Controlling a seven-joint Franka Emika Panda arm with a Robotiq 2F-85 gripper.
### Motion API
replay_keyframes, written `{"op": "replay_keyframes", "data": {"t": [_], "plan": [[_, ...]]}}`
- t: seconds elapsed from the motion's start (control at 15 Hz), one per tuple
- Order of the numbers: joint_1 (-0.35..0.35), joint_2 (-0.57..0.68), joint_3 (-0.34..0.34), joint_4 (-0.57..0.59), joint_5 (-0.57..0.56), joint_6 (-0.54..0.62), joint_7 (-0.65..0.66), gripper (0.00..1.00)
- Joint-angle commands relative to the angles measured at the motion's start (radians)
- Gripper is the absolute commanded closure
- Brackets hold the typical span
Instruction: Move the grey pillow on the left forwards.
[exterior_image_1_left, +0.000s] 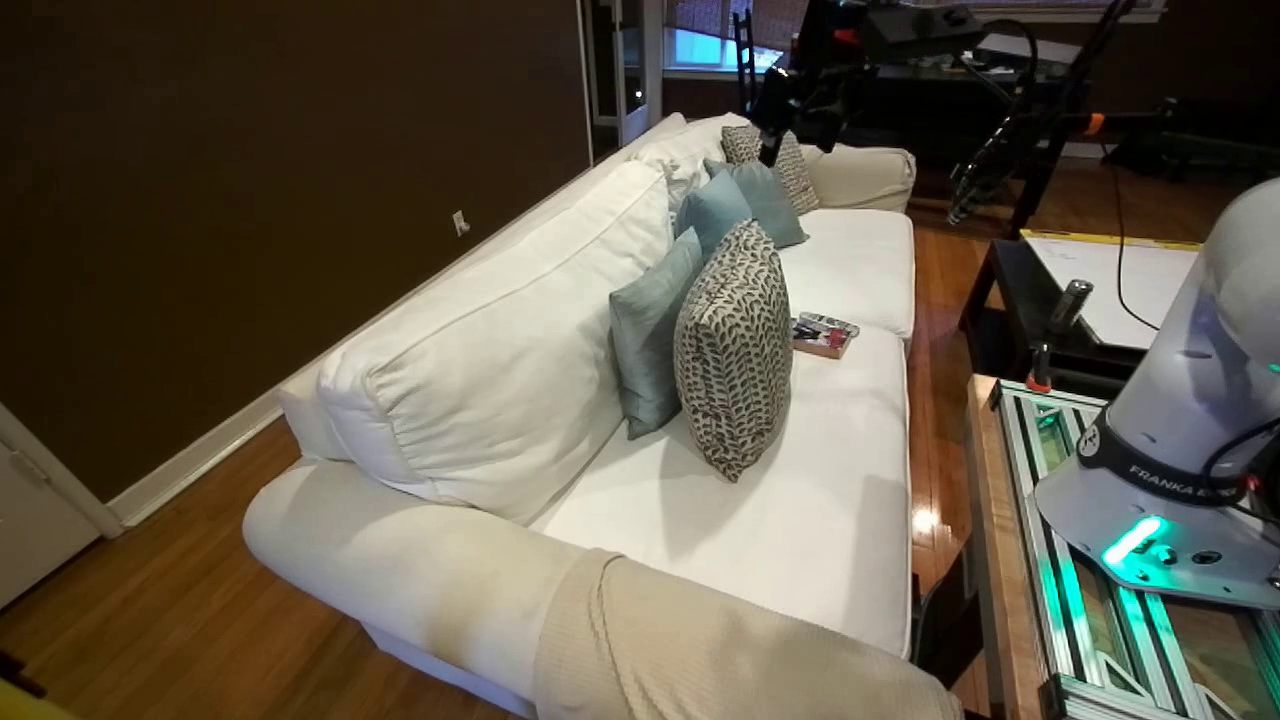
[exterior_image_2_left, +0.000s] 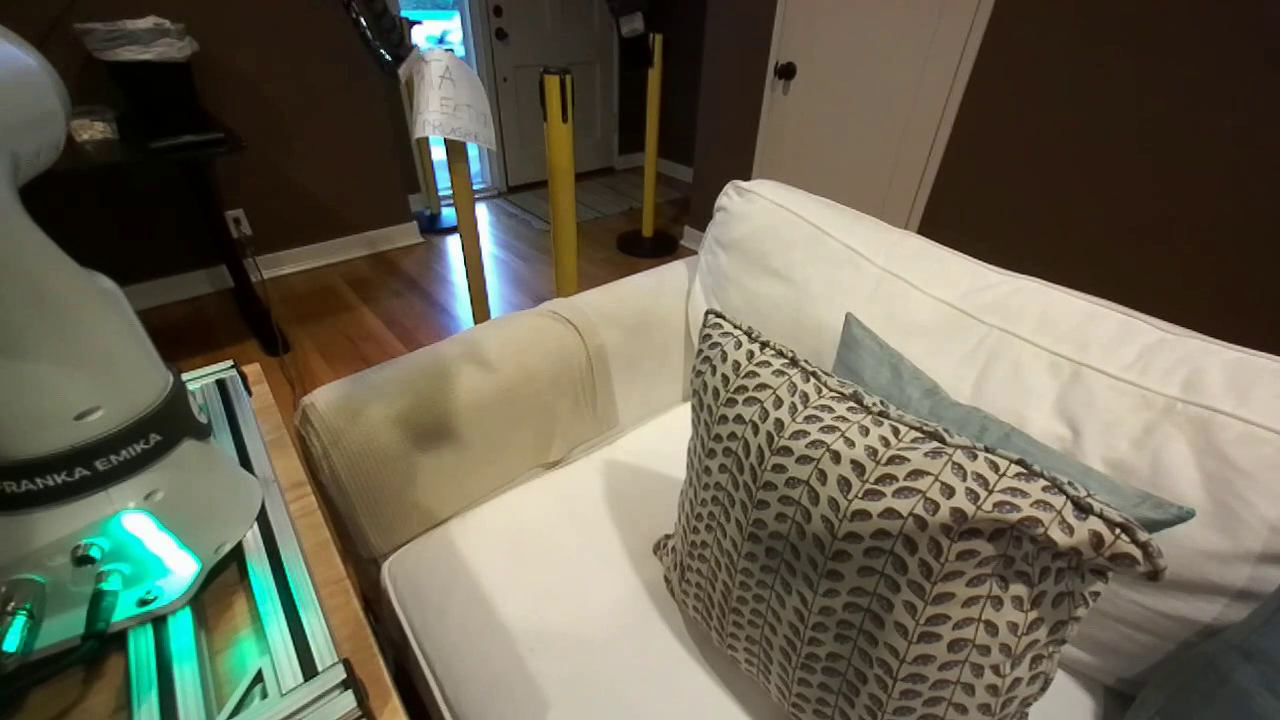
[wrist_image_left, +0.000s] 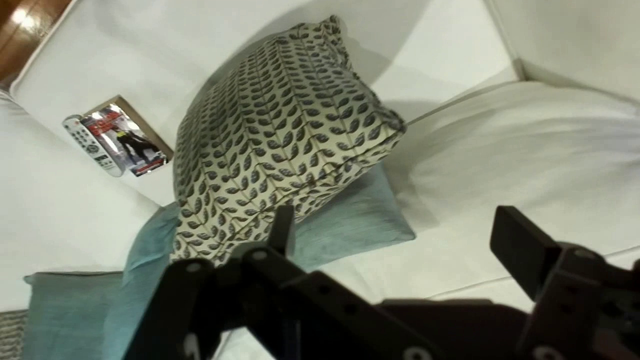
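Spread apart and gripping nothing, our pincer (wrist_image_left: 401, 239) hangs above the plain grey-blue throw pillow (wrist_image_left: 357, 217), which we judge light, soft and yielding, best pinched by its exposed corner. We find it below the pincer, that corner showing between the fingertips (wrist_image_left: 284, 227) but not touching them, while the leaf-patterned throw pillow (wrist_image_left: 280, 115) hides much of the rest in the wrist view.

The grey pillow (exterior_image_1_left: 650, 345) is smooth cloth; shiny metal rails (exterior_image_2_left: 288, 590) line the edge of the wooden counter (exterior_image_2_left: 320, 540).
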Motion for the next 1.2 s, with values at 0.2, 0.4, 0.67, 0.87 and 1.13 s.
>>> {"op": "replay_keyframes", "data": {"t": [0.2, 0.4, 0.67, 0.87, 1.13], "plan": [[-0.089, 0.327, -0.089, 0.155, -0.116, 0.174, 0.025, 0.0], [-0.072, 0.457, -0.141, 0.242, -0.134, 0.192, 0.016, 0.0], [-0.037, 0.473, -0.189, 0.248, -0.116, 0.187, 0.015, 0.0], [-0.027, 0.472, -0.198, 0.252, -0.116, 0.187, 0.014, 0.0], [-0.028, 0.536, -0.214, 0.333, -0.018, 0.101, 0.006, 0.0]]}}
